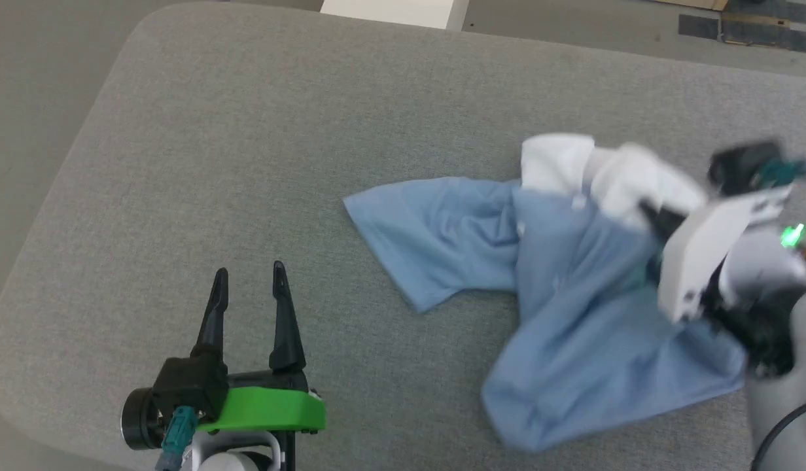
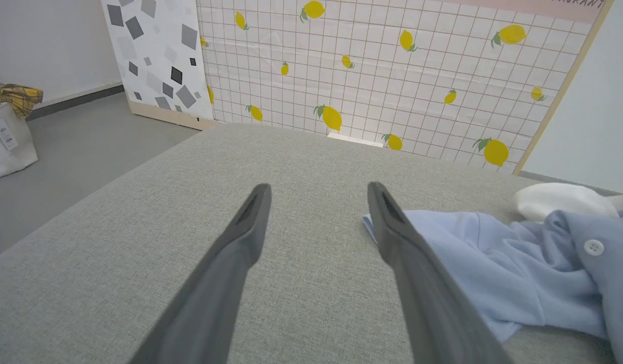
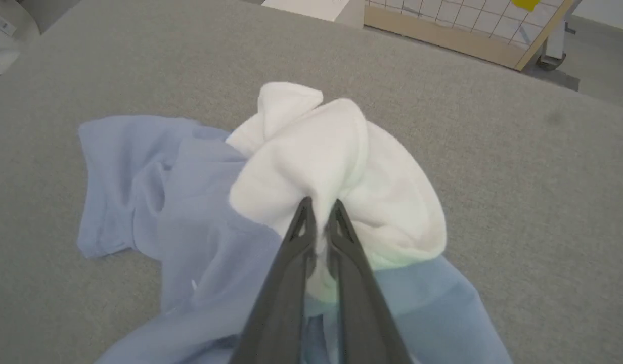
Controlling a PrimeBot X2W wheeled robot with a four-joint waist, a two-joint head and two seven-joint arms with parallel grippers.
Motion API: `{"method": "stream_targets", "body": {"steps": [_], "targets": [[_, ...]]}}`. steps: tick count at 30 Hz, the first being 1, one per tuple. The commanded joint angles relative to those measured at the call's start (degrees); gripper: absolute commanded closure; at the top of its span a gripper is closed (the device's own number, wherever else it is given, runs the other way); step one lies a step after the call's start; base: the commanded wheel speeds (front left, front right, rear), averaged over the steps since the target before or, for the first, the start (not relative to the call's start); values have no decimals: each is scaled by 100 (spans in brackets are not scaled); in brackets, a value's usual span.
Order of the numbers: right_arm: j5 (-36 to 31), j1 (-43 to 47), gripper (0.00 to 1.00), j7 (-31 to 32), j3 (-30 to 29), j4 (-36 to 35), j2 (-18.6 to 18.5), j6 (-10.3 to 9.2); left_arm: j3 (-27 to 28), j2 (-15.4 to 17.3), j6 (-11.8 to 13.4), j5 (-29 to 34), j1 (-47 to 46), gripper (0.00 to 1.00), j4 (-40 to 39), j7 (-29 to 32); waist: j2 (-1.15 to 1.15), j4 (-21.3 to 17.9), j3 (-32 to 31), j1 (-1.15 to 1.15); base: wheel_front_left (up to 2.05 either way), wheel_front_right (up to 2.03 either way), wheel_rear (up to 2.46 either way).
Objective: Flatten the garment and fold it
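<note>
Across the right half of the head view, the light blue polo shirt lies crumpled on the grey cloth-covered table. One sleeve reaches toward the middle and the lower folds sit near the front edge. Open grey cloth runs from that sleeve to the rounded left corners. The left gripper hovers at the lower left, well apart from the shirt, its two fingers parted and empty. The right gripper is blurred at the right edge, over the white collar, and its finger gap cannot be read there. From the left wrist view, the parted fingers point over bare table toward a lemon-print panel beyond the far rim. The sleeve's hem lies just beside the right-hand finger, and a white button shows on the folds further right. Grey floor and a pale bag lie off the table's left side. From the right wrist view, the fingers are drawn nearly together, pinching a fold of the white collar, which bunches around their tips. Blue cloth spreads left and below, with open table on the far and right sides.
</note>
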Motion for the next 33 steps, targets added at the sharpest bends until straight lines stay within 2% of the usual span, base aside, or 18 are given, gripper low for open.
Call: {"method": "stream_targets", "body": {"steps": [1,6,10,14,15,16,17,21,25,29,33], "targets": [[-2,-365,100,24,-26,-88,-118,-6,-13,-22,-41,46,-49,0,-31,-27,0,49,31,0,0,0,0],[10,-1516,100,275,238,10,-696,-6,-68,-53,-70,53,-119,0,-88,-27,0,192,205,0,0,0,0],[-85,-2388,100,376,587,567,-1142,-6,-179,-84,-112,30,-263,0,-55,-27,0,366,486,0,0,0,0],[-297,-2760,100,214,687,1323,-1210,-6,-324,-110,-134,-11,-475,0,4,-27,0,532,715,0,0,0,0],[-350,-2797,93,134,670,1487,-1183,-6,-348,-114,-132,-21,-517,0,15,-27,0,554,749,0,0,0,0],[-423,-2840,40,-7,643,1677,-1148,-6,-374,-117,-128,-30,-566,0,32,-27,0,577,784,0,0,0,0],[-475,-2873,0,-153,616,1828,-1125,-6,-391,-120,-121,-36,-601,0,48,-27,0,587,797,0,0,0,0],[-561,-2918,0,-843,510,2278,-981,-6,-446,-126,-88,-48,-685,0,127,-27,0,570,736,0,0,0,0],[-374,-2793,0,-1238,480,2285,-906,-6,-394,-128,-55,-23,-626,0,166,-27,0,427,499,0,0,0,0],[-58,-2402,0,-1426,351,1808,-933,-6,-259,-93,-63,28,-476,0,169,-27,0,192,192,0,0,0,0],[66,-1448,0,-1352,-256,866,-895,-6,-123,13,-80,78,-284,0,107,-27,0,-78,-72,0,0,0,0]]}}
